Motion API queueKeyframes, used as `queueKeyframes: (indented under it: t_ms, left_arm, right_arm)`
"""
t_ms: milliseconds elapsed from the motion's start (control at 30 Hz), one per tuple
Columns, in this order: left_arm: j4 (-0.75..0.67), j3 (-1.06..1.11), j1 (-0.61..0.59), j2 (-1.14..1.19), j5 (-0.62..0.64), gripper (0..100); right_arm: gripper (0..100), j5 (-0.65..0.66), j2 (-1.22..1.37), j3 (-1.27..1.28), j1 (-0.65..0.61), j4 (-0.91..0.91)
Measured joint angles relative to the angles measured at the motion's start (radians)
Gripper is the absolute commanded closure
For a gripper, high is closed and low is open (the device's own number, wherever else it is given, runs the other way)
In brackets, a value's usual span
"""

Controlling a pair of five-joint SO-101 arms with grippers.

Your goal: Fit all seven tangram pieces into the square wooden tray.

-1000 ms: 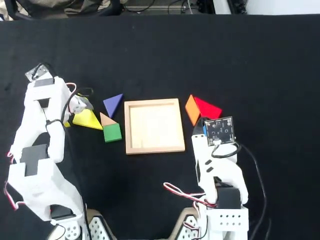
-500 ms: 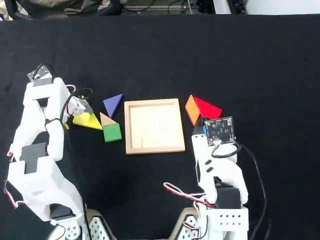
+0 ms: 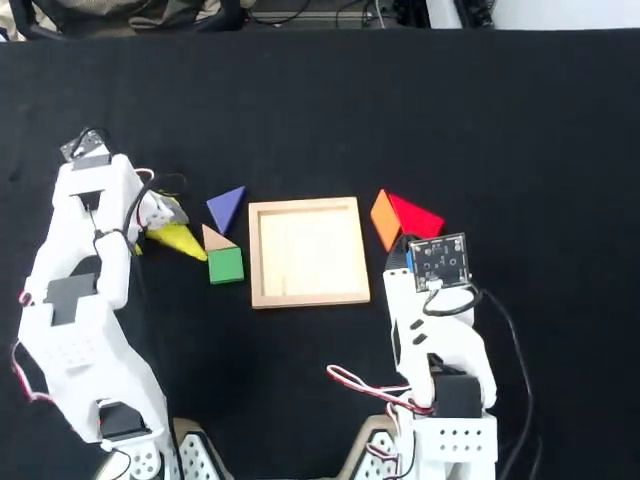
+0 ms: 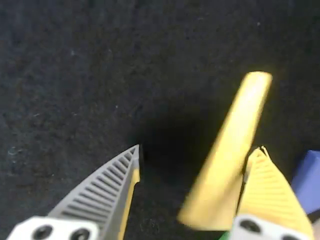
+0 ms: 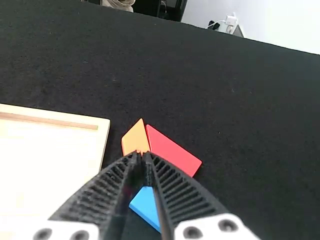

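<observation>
Trouble: yellow triangle leans on edge against 1 finger of the spread left gripper, could flop; right gripper clenched, empty.

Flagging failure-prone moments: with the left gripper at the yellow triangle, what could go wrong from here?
1. The yellow wooden triangle leans tilted against one finger of the open left gripper, unclamped; it may slip or drop flat.
2. The tan wooden triangle and green wooden square lie close beside it; a dragging move could shove them.
</observation>
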Motion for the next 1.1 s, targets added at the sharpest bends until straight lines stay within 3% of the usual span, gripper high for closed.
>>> queueKeyframes:
  t_ms: [500,733,900,1100]
  left_arm:
    - [0.153,-0.164,0.017,0.078,0.002,68]
    - [0.269,-0.175,0.006,-0.110,0.002,67]
    - [0.236,-0.021,-0.015,-0.190,0.046,68]
    - [0.052,0.184,-0.029,-0.195,0.123,67]
  right_arm:
    - [98.6,0.000,0.000,0.000,0.000,0.000]
    - [98.6,0.000,0.000,0.000,0.000,0.000]
    - [98.6,0.000,0.000,0.000,0.000,0.000]
    - [98.6,0.000,0.000,0.000,0.000,0.000]
